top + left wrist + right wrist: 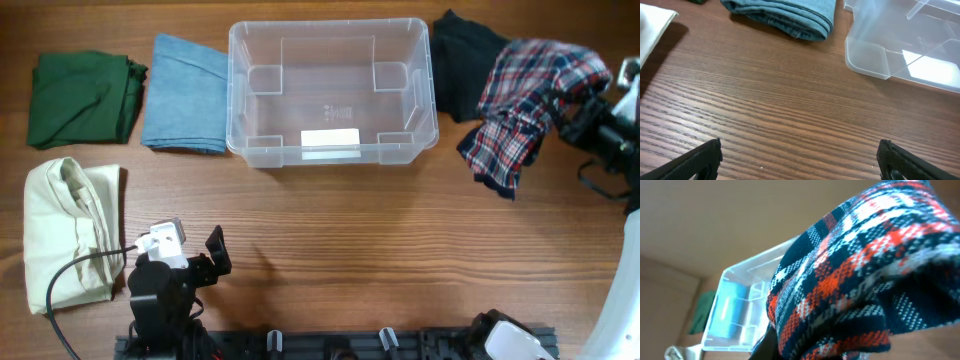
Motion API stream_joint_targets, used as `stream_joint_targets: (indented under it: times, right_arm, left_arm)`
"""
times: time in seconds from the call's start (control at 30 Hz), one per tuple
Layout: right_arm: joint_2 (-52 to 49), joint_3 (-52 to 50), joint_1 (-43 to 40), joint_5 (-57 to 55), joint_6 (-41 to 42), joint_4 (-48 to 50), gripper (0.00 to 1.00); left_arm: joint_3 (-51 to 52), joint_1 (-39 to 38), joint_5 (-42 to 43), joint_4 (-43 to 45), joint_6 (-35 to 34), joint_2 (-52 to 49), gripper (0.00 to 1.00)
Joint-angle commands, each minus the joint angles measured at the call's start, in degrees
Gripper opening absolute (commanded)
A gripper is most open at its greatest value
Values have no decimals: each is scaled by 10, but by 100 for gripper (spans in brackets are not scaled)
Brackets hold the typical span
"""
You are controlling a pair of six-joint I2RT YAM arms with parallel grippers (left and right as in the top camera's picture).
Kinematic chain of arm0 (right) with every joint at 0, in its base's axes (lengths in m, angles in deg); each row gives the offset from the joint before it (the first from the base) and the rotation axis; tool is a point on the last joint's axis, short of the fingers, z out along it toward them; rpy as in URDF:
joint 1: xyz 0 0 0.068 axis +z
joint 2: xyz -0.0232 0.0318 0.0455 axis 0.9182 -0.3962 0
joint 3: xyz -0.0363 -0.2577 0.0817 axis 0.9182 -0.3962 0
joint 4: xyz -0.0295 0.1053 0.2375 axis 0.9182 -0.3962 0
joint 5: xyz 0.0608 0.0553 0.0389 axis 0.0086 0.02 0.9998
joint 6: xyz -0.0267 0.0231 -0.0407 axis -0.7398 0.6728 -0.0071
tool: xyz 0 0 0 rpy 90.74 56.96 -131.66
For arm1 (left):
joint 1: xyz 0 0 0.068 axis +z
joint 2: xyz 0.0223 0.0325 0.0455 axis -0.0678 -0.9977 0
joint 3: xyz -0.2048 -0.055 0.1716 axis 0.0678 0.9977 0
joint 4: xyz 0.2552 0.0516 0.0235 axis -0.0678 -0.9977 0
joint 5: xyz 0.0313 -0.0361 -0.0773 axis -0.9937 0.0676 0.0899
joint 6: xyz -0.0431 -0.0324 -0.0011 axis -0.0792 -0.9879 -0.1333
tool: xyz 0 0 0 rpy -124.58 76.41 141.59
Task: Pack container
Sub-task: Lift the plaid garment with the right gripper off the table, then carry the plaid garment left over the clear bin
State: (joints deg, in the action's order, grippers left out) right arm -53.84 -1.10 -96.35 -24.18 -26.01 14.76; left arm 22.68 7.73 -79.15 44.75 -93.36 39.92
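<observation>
The clear container (331, 90) stands empty at the back middle of the table, white label on its near wall; its corner (875, 60) shows in the left wrist view. My right gripper (580, 112) is shut on a red, white and navy plaid garment (525, 100), which hangs lifted to the right of the container. In the right wrist view the plaid cloth (865, 270) fills the right half of the picture and hides the jaws, with the container (740, 310) below and beyond. My left gripper (800, 161) stands open low over bare wood near the front left (205, 262).
A black garment (462, 60) lies between the container and the plaid one. Left of the container lie a folded blue garment (185, 95) and a green one (82, 98). A cream garment (68, 235) lies at the front left beside the left arm.
</observation>
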Motion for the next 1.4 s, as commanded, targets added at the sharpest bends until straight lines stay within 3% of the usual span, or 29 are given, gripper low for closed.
stream_joint_targets:
  times: [0.0, 0.4, 0.8, 1.37]
  right_arm:
    - [15, 77, 45, -50, -35, -11, 4]
    - [9, 117, 183, -84, -43, 6, 4]
    - [-59, 117, 333, -101, -28, 106, 4]
    - [-175, 117, 398, -83, -11, 209, 4]
  left_arm:
    - [0, 3, 11, -6, -9, 5, 100]
    - [0, 3, 11, -6, -9, 5, 100]
    - [0, 3, 11, -6, -9, 5, 100]
    - [0, 3, 11, -6, -9, 5, 100]
